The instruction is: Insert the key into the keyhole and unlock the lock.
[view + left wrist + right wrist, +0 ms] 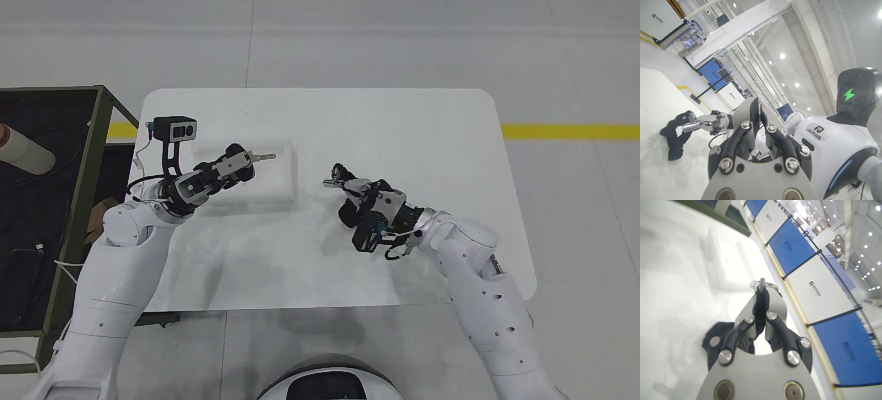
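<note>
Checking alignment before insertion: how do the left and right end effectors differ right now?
The left end effector pinches a thin flat key; the right end effector grips a chunkier silver lock. The left hangs over the white block, the right over bare table. Both are shut, tips facing each other with a gap between.

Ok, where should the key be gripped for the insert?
By its head, pads on the two flat faces, coming from behind so the blade sticks out free. The left gripper already has the key that way: it sits edge-on between the pads, tip toward the lock in the right gripper.
</note>
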Tool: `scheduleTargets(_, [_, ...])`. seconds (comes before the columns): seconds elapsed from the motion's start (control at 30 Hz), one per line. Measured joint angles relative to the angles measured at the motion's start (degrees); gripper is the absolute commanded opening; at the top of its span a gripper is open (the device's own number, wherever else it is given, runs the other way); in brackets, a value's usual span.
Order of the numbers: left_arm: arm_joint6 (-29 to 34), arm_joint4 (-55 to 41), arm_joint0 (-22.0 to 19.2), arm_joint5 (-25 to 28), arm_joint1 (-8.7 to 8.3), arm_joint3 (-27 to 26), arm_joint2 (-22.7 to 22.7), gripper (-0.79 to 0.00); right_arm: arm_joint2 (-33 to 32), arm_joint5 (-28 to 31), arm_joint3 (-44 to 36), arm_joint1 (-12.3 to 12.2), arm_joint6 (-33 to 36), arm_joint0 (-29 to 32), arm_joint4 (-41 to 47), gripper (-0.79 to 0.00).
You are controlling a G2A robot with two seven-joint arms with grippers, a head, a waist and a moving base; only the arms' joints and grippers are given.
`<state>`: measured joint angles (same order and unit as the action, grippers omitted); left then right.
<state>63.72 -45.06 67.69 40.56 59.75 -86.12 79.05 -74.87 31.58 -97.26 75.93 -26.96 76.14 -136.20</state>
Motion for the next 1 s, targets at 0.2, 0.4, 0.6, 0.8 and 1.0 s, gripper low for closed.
scheduleTargets(0.2, [0.00, 0.00, 0.00, 0.00, 0.00, 0.00, 0.00, -0.785, -2.20, -6.07, -3.21, -0.89, -3.93, 0.79, -4.06, -0.785])
scheduleTargets(0.4, [0.00, 0.00, 0.00, 0.00, 0.00, 0.00, 0.00, -0.785, -2.42, -7.80, -3.36, -0.91, -5.21, 0.90, -2.74, -0.785])
scheduleTargets(0.6, [0.00, 0.00, 0.00, 0.00, 0.00, 0.00, 0.00, -0.785, -2.31, -9.93, -4.75, -0.54, -6.96, 2.79, 0.15, -0.785])
scheduleTargets(0.8, [0.00, 0.00, 0.00, 0.00, 0.00, 0.00, 0.00, -0.785, -1.30, -13.54, -1.01, 0.88, -11.10, 3.07, 26.56, -0.785])
scheduleTargets(1.0, [0.00, 0.00, 0.00, 0.00, 0.00, 0.00, 0.00, -0.785, 1.31, -9.93, 3.10, 1.52, -13.76, 0.69, 39.15, -0.785])
